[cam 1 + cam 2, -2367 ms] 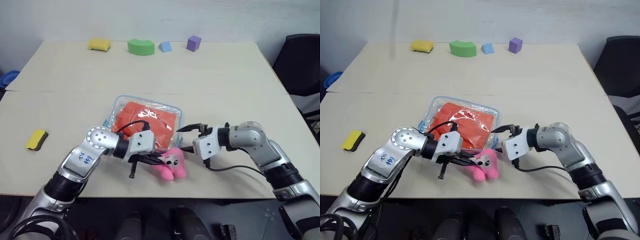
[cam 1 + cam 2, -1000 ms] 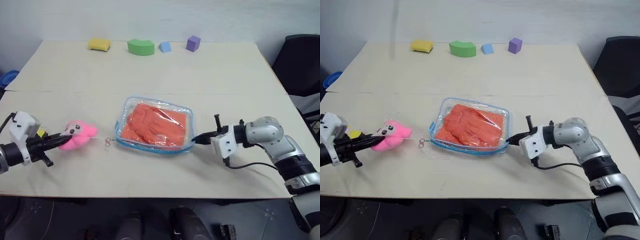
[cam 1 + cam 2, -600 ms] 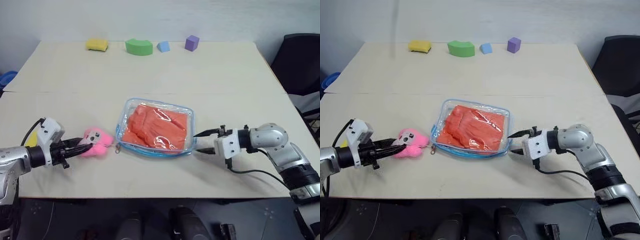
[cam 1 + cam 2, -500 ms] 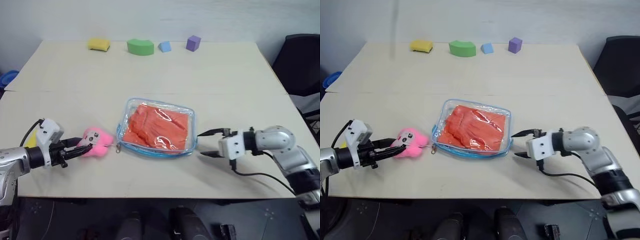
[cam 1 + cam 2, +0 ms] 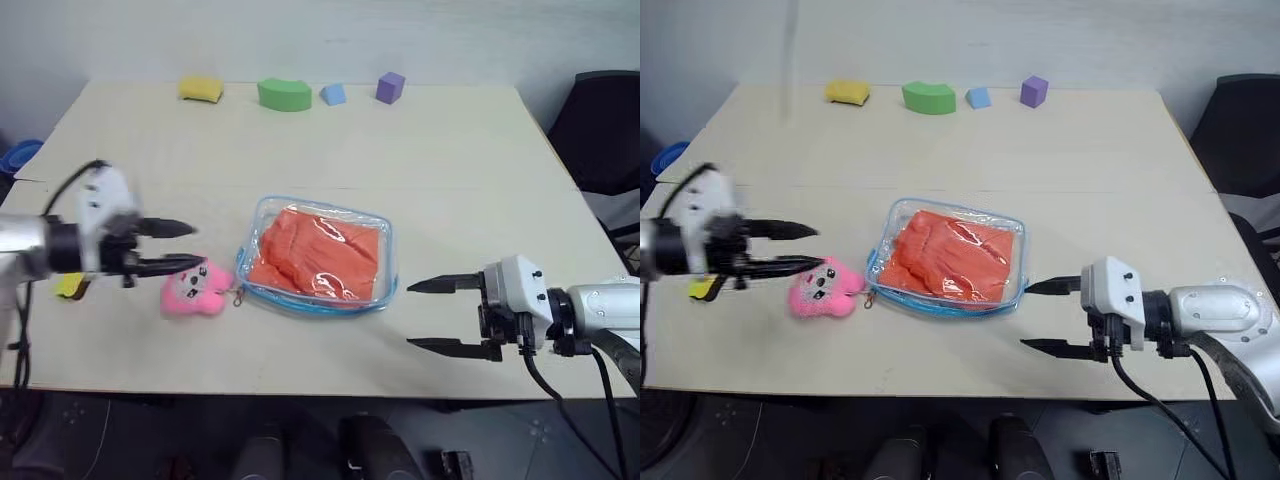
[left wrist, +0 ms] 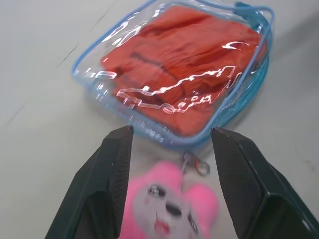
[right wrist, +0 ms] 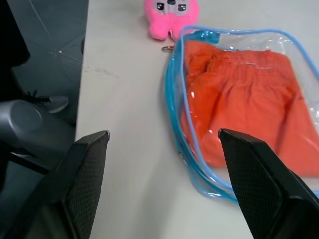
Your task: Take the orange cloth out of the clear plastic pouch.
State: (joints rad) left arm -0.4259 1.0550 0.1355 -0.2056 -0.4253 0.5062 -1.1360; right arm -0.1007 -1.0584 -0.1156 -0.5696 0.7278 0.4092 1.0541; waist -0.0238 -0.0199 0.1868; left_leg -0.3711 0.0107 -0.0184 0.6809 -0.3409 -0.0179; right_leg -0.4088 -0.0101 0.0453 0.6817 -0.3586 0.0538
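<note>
Both hands let go, empty, fingers apart.
My left hand [image 5: 175, 246] dropped pink plush toy [image 5: 196, 288] beside clear plastic pouch [image 5: 320, 256]; right hand [image 5: 438, 314] backed off; orange cloth [image 5: 315, 252] still inside.

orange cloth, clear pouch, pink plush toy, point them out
orange cloth [image 5: 318, 252], left eye view, middle of the folds
clear plastic pouch [image 5: 249, 235], left eye view, blue-trimmed corner
pink plush toy [image 5: 822, 290], right eye view, face

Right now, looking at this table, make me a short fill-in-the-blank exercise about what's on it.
1. The orange cloth lies inside the clear plastic ____.
2. The plush toy beside the pouch is ____ in colour.
3. Both the left pincer and the right pincer hold ____.

Missing words: pouch; pink; nothing
</note>
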